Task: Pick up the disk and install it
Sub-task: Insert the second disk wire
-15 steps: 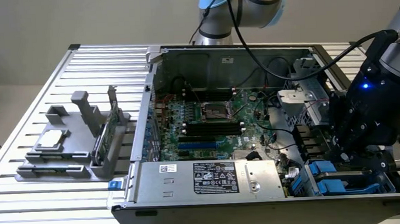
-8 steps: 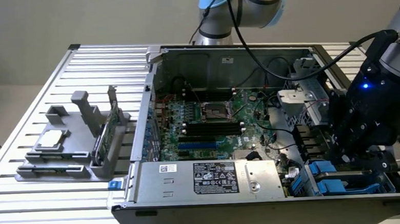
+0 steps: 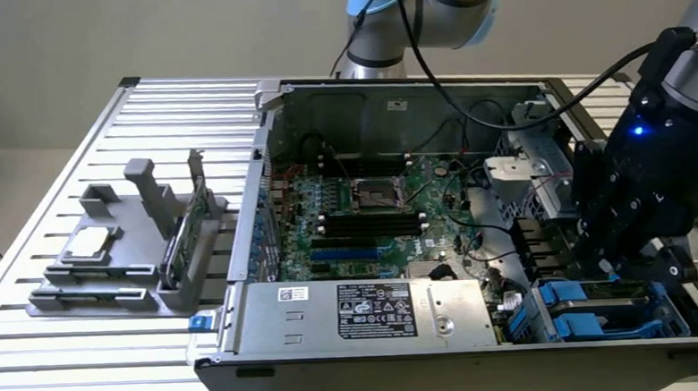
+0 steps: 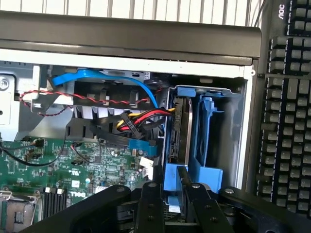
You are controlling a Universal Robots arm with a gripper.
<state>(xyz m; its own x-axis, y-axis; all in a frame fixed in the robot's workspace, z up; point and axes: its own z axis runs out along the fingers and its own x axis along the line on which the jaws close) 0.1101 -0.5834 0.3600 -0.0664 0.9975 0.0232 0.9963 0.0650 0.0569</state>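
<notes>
The disk (image 4: 181, 128) stands on edge inside the blue plastic drive bay (image 4: 206, 141) at the corner of the open computer case (image 3: 332, 340). Its silver-grey edge and blue rails show between the bay's walls. My gripper (image 4: 174, 199) reaches down over the bay, with its two black fingers part open, not closed on the disk. In the exterior view the gripper (image 3: 622, 271) hangs low over the blue bay (image 3: 577, 318) at the case's right front, leaving most of the disk in view.
Red, yellow, black and blue cables (image 4: 138, 119) run close beside the bay. The motherboard (image 3: 362, 213) and power supply (image 3: 368, 311) fill the case. A grey fixture (image 3: 125, 252) holds a square chip and a green card. A keyboard (image 4: 286, 107) lies outside the case wall.
</notes>
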